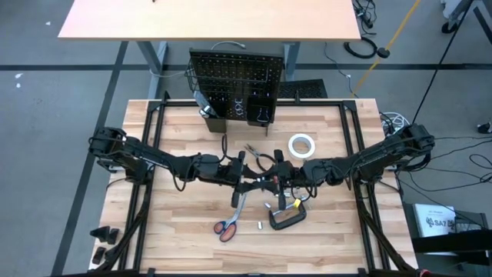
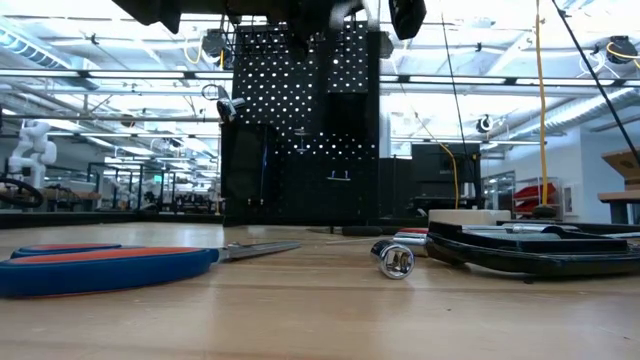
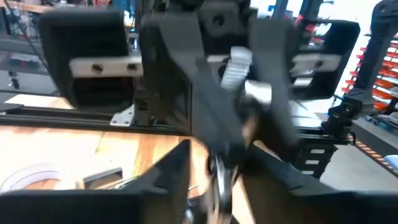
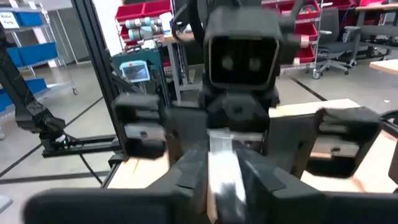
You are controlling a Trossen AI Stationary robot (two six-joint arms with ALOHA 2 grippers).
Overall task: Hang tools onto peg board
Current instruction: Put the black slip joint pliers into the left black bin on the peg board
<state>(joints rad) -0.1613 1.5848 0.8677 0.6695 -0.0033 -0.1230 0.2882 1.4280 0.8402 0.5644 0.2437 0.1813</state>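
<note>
Orange-handled scissors (image 2: 110, 266) lie nearest on the surface; above mid-surface, short of the peg board (image 1: 237, 86), my left gripper (image 1: 244, 171) & right gripper (image 1: 270, 178) meet on a silver tool (image 4: 224, 174), rigid, slick, prob. heavy; take by shank; jaw states: left nearly shut, right nearly shut; whether either is closing or opening: cannot tell.

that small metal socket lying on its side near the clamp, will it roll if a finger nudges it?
Probably. The socket looks round and lies on its side on the flat table, so a nudge should roll it. Its shiny metal looks slippery, and likely heavy for its size.
</note>
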